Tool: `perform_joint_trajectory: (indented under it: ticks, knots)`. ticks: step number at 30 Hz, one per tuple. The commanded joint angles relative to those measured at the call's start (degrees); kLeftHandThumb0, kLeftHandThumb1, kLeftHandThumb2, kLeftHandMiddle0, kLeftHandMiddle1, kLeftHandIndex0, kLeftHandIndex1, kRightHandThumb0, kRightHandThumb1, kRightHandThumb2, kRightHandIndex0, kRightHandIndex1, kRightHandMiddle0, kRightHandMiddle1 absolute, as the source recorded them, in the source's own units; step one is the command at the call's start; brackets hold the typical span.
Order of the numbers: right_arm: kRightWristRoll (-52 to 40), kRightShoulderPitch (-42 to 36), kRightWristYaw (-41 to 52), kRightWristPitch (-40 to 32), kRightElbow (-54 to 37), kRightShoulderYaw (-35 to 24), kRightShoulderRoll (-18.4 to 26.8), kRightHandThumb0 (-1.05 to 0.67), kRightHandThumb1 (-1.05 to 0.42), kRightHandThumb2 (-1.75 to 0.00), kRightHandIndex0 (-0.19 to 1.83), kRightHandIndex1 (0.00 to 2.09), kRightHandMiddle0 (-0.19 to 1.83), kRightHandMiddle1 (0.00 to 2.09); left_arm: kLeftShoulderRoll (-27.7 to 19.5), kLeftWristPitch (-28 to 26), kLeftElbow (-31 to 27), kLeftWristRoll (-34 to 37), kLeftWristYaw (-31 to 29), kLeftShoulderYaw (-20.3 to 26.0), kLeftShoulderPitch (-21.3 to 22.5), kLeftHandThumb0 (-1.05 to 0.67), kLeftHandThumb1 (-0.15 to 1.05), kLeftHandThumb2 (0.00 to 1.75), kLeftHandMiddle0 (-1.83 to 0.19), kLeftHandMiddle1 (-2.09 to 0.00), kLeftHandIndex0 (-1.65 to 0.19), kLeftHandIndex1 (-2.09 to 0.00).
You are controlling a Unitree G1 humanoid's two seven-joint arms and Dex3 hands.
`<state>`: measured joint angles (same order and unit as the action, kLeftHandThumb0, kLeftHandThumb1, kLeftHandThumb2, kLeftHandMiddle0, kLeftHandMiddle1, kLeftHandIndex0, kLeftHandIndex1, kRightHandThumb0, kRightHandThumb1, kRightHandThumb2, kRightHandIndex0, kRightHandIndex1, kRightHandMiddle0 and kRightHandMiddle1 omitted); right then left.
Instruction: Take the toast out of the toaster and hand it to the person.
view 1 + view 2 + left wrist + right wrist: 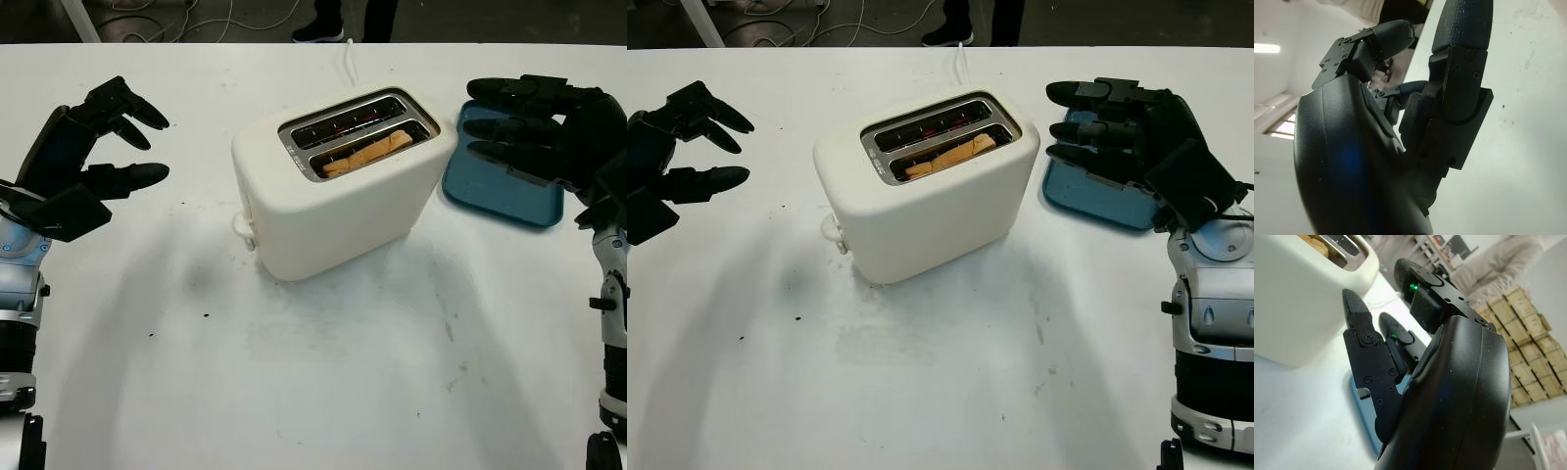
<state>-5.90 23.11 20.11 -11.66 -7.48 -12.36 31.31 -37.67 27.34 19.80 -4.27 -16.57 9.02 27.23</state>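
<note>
White table (323, 392) is seen under everything, with dark floor, cables and a person's shoes (318, 31) beyond its far edge. Near the left edge the left hand (88, 162) is held above the surface, open and holding nothing. At the middle a cream toaster (338, 186) is set at an angle, and the toast (367, 154) is lodged in its nearer slot, barely proud of the rim; the farther slot appears empty, though its depth is poorly seen. Toward the right edge a blue tray (495, 191) is laid, and above it the right hand (534, 122) is raised, open and holding nothing, just beside the toaster. The reach is best made from above, fingertips lowered along the slot so the slice is pinched by its crust, not crushed.
</note>
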Motion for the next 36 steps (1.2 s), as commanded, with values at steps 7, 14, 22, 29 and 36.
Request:
perform_joint_trajectory:
  ticks: [7, 14, 22, 29, 36]
  knots:
    - [-0.49, -0.43, -0.11, -0.53, -0.24, -0.15, -0.26, -0.28, -0.81, 0.0, 0.88, 0.0, 0.77, 0.0, 0.07, 0.22, -0.17, 0.68, 0.02, 0.64, -1.02, -1.05, 0.92, 0.26, -0.41, -1.43, -0.28, -1.33]
    - [-0.1, -0.38, -0.08, 0.1, 0.08, 0.04, -0.08, -0.27, -0.81, 0.0, 0.88, 0.01, 0.77, 0.0, 0.22, 0.15, -0.33, 0.8, 0.13, 0.73, -1.05, -1.05, 0.92, 0.26, -0.42, -1.43, -0.29, -1.33]
    - [-0.44, -0.26, -0.04, -0.54, 0.07, -0.11, -0.15, -0.26, -0.81, 0.0, 0.88, 0.01, 0.77, 0.0, 0.3, -0.13, -0.66, 0.82, 0.1, 0.7, -1.09, -1.05, 0.92, 0.26, -0.42, -1.42, -0.29, -1.32]
    - [-0.15, -0.19, -0.14, -0.2, 0.33, -0.03, -0.08, -0.26, -0.81, 0.0, 0.88, 0.01, 0.77, 0.0, 0.33, 0.93, 0.0, 0.54, 0.38, 0.63, -0.76, -1.05, 0.92, 0.27, -0.41, -1.42, -0.28, -1.32]
    - [-0.5, -0.12, 0.18, -0.26, 0.33, -0.09, -0.03, -0.25, -0.81, 0.0, 0.87, 0.0, 0.77, 0.0, 0.45, 0.88, -0.1, 0.55, 0.48, 0.62, -0.73, -1.05, 0.92, 0.26, -0.41, -1.43, -0.29, -1.32]
